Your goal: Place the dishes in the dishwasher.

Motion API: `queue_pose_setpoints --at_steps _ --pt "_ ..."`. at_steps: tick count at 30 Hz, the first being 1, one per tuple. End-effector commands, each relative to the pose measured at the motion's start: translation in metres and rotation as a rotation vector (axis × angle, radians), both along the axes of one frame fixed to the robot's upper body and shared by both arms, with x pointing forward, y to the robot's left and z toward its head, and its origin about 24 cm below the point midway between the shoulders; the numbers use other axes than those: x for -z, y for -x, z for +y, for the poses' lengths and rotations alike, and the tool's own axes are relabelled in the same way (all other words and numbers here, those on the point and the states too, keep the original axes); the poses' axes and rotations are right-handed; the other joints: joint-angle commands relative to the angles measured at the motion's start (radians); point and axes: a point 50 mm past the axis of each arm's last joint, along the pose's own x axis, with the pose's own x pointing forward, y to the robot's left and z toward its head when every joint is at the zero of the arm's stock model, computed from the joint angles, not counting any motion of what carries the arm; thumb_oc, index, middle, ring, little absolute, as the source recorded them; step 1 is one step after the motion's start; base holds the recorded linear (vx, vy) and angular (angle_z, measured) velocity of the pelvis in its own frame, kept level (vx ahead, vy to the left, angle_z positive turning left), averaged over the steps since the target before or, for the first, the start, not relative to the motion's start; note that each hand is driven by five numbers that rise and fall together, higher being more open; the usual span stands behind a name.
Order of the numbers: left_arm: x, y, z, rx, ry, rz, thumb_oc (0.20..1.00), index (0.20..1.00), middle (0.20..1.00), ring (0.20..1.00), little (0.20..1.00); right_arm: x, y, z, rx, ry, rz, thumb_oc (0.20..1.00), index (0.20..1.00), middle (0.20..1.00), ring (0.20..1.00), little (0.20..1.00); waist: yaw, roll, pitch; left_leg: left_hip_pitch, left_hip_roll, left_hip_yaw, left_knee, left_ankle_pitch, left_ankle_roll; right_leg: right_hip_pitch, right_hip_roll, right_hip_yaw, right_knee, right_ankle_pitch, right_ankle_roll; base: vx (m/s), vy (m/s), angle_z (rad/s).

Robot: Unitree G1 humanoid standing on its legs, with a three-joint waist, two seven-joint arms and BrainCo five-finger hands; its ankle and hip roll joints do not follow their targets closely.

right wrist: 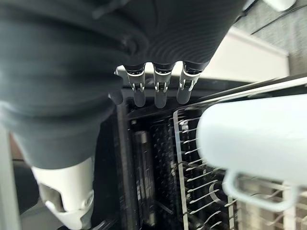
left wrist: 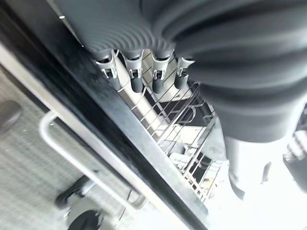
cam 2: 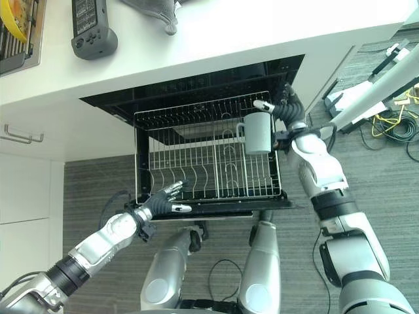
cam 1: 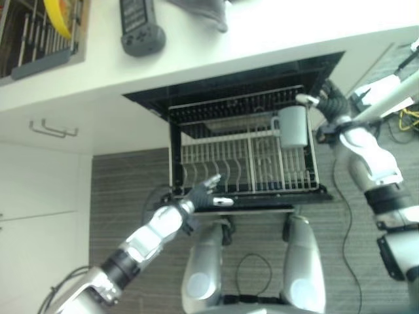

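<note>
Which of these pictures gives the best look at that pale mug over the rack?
The right eye view: the whole mug, handle included, beside the right hand. The left eye view shows it less sharply; the right wrist view only part; the left wrist view leaves it unclear.

The dishwasher (cam 2: 196, 85) sits under the counter (cam 2: 216, 39), and its wire rack (cam 2: 196, 163) is pulled out toward the robot. A mug (cam 2: 257, 133) is over the rack's right side, toward the back, right beside the right hand (cam 2: 283, 112), which is at the rack's right edge. The left hand (cam 2: 163, 198) is at the rack's front left corner, over the front rail. Up on the counter, a handheld device (cam 2: 91, 29) lies back left of the dishwasher, with a drying rack (cam 2: 16, 33) further left. Left of the dishwasher is a cabinet front with a handle (cam 2: 19, 136).
</note>
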Motion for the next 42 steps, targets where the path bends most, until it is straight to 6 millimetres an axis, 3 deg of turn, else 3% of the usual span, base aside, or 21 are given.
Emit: queue_pose_setpoints --at_steps 1,7,13,16,19,23,27,30,33,35,37,39,41,42 --pt "-0.014 0.01 0.005 -0.038 0.084 -0.097 1.0 1.0 1.0 1.0 1.0 -0.02 0.01 0.002 -0.012 -0.075 -0.158 1.0 1.0 1.0 1.0 1.0 0.002 -0.043 -0.02 -0.032 -0.001 -0.046 0.078 -0.055 0.031 0.074 0.035 -0.041 -0.095 -0.004 -0.033 0.0 -0.025 -0.03" --pt "-0.068 0.002 0.015 -0.049 0.095 -0.375 1.0 1.0 1.0 1.0 1.0 0.03 0.045 -0.011 0.033 -0.113 -0.118 1.0 1.0 1.0 1.0 1.0 -0.009 -0.085 -0.027 0.04 0.01 -0.034 0.03 -0.045 0.029 0.151 0.034 -0.071 -0.13 0.005 -0.022 0.02 -0.043 0.05" --pt "-0.107 0.027 0.042 -0.138 0.326 -0.663 1.0 1.0 1.0 1.0 1.0 0.073 0.089 -0.021 0.028 -0.146 -0.079 1.0 1.0 1.0 1.0 1.0 0.003 -0.125 -0.1 0.167 0.011 -0.024 -0.121 -0.004 0.008 0.294 0.038 -0.135 -0.239 0.01 -0.013 0.06 -0.053 0.09" --pt "-0.12 0.042 0.056 -0.209 0.376 -0.809 1.0 1.0 1.0 1.0 1.0 0.072 0.109 -0.029 0.044 -0.114 -0.139 1.0 1.0 1.0 1.0 1.0 0.017 -0.151 -0.157 0.242 -0.006 -0.023 -0.172 -0.004 0.009 0.383 0.034 -0.163 -0.297 0.021 0.002 0.03 0.016 0.14" --pt "-0.131 0.049 0.061 -0.217 0.392 -0.898 1.0 1.0 1.0 1.0 1.0 0.065 0.116 -0.031 0.052 -0.109 -0.192 1.0 1.0 1.0 1.0 1.0 0.027 -0.166 -0.199 0.282 -0.025 -0.024 -0.16 -0.029 0.019 0.438 0.02 -0.174 -0.31 0.029 0.019 0.03 0.13 0.14" --pt "-0.141 0.054 0.063 -0.149 0.414 -0.947 1.0 1.0 1.0 1.0 1.0 0.061 0.123 -0.034 0.092 -0.132 -0.245 1.0 1.0 1.0 1.0 1.0 0.03 -0.179 -0.264 0.366 -0.066 -0.027 -0.22 -0.043 0.038 0.484 -0.027 -0.173 -0.361 0.122 0.064 0.05 0.24 0.07" --pt "-0.144 0.057 0.065 -0.107 0.425 -0.933 1.0 1.0 1.0 1.0 1.0 0.061 0.13 -0.029 0.082 -0.14 -0.276 1.0 1.0 1.0 1.0 1.0 0.029 -0.194 -0.299 0.438 -0.098 -0.013 -0.324 -0.037 0.046 0.446 -0.077 -0.191 -0.406 0.292 0.124 -0.04 0.178 -0.05" --pt "-0.143 0.059 0.077 -0.136 0.425 -0.92 1.0 1.0 1.0 1.0 1.0 0.056 0.131 -0.029 0.05 -0.134 -0.296 1.0 1.0 1.0 1.0 1.0 0.047 -0.173 -0.316 0.452 -0.087 0.005 -0.37 -0.025 0.07 0.447 0.005 -0.242 -0.274 0.162 0.081 -0.18 0.207 -0.71" --pt "-0.14 0.055 0.08 -0.147 0.438 -0.893 1.0 1.0 1.0 1.0 1.0 0.046 0.13 -0.031 0.052 -0.116 -0.325 1.0 1.0 1.0 1.0 1.0 0.04 -0.168 -0.337 0.439 -0.102 0.016 -0.403 -0.003 0.092 0.471 0.151 -0.185 -0.148 0.049 0.044 -0.21 0.122 -0.65" --pt "-0.138 0.051 0.074 -0.139 0.446 -0.895 1.0 1.0 1.0 1.0 1.0 0.042 0.126 -0.025 0.03 -0.107 -0.346 1.0 1.0 1.0 1.0 1.0 0.035 -0.177 -0.349 0.431 -0.129 0.025 -0.421 0.01 0.1 0.478 0.214 -0.156 -0.145 0.049 0.034 -0.18 0.043 -0.13" --pt "-0.139 0.045 0.068 -0.143 0.438 -0.905 1.0 1.0 1.0 1.0 1.0 0.04 0.121 -0.018 0.01 -0.106 -0.36 1.0 1.0 1.0 1.0 1.0 0.041 -0.188 -0.356 0.411 -0.146 0.044 -0.405 0.012 0.105 0.528 0.212 -0.156 -0.233 0.015 0.019 -0.11 -0.102 -0.11" --pt "-0.138 0.041 0.07 -0.17 0.461 -0.869 1.0 1.0 1.0 1.0 1.0 0.04 0.121 -0.017 0.001 -0.098 -0.357 1.0 1.0 1.0 1.0 1.0 0.043 -0.188 -0.362 0.384 -0.151 0.044 -0.367 0.016 0.089 0.596 0.231 -0.107 -0.367 -0.047 -0.019 -0.06 -0.22 -0.11" --pt "-0.134 0.042 0.075 -0.199 0.518 -0.816 1.0 1.0 1.0 1.0 1.0 0.037 0.124 -0.015 -0.012 -0.091 -0.359 1.0 1.0 1.0 1.0 1.0 0.045 -0.184 -0.366 0.365 -0.154 0.067 -0.328 0.014 0.085 0.609 0.229 -0.11 -0.416 -0.036 -0.033 -0.1 -0.204 0.21" --pt "-0.124 0.045 0.073 -0.194 0.532 -0.771 1.0 1.0 1.0 1.0 1.0 0.036 0.127 -0.015 -0.002 -0.088 -0.372 1.0 1.0 1.0 1.0 1.0 0.028 -0.191 -0.352 0.305 -0.142 0.166 -0.165 -0.029 0.061 0.65 0.196 -0.121 -0.464 -0.02 -0.036 -0.13 -0.191 0.33"
